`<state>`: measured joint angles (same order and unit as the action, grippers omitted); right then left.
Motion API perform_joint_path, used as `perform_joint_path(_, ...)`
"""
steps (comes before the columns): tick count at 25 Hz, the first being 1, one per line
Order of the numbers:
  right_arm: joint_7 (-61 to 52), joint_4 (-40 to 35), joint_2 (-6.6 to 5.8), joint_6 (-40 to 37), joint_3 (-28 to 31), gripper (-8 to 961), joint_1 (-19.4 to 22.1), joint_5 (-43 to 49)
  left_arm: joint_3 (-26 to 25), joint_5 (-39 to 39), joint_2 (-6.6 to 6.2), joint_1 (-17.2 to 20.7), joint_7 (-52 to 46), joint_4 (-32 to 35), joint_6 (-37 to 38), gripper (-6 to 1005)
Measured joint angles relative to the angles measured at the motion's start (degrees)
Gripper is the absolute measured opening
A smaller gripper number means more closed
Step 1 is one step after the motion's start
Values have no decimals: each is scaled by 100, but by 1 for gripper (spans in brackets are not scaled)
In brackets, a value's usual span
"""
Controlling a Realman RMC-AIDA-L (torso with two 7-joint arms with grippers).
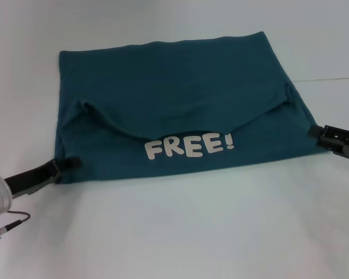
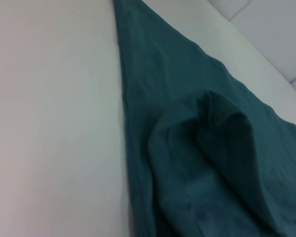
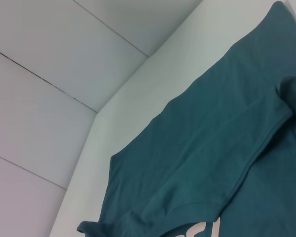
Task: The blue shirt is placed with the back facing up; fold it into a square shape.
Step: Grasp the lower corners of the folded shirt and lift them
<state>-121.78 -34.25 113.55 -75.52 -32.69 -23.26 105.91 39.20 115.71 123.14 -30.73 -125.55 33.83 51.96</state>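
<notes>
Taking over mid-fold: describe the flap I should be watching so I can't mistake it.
On the white table, the blue shirt lies as a wide block between the left gripper and right gripper. Its far part is turned over the middle. Only the cloth in front of that flap carries white "FREE!" lettering; everything else is plain teal.

The head view looks forward and down from above, taking in the whole blue shirt (image 1: 174, 104) on the white table (image 1: 174, 232), with an arm at each near corner. The left wrist view sits low and close, looking along the shirt's edge, while the right wrist view, higher up, looks across cloth toward what seems a tiled wall (image 3: 49, 59). All three share the shirt.
</notes>
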Motion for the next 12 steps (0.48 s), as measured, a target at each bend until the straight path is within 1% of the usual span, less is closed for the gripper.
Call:
perform_joint_path(5, 2, 0, -3, -29, 0, 580, -2, -14, 0, 2, 26, -2, -26, 59, -13, 544)
perform_joint_path(8, 3, 0, -22, -32, -4, 580, -19, -14, 0, 2, 24, -13, -27, 61, 13, 326)
perform_joint_path(12, -31, -2, -88, -52, -53, 581, -79, 70, -2, -12, 5, -19, -29, 70, 98, 153)
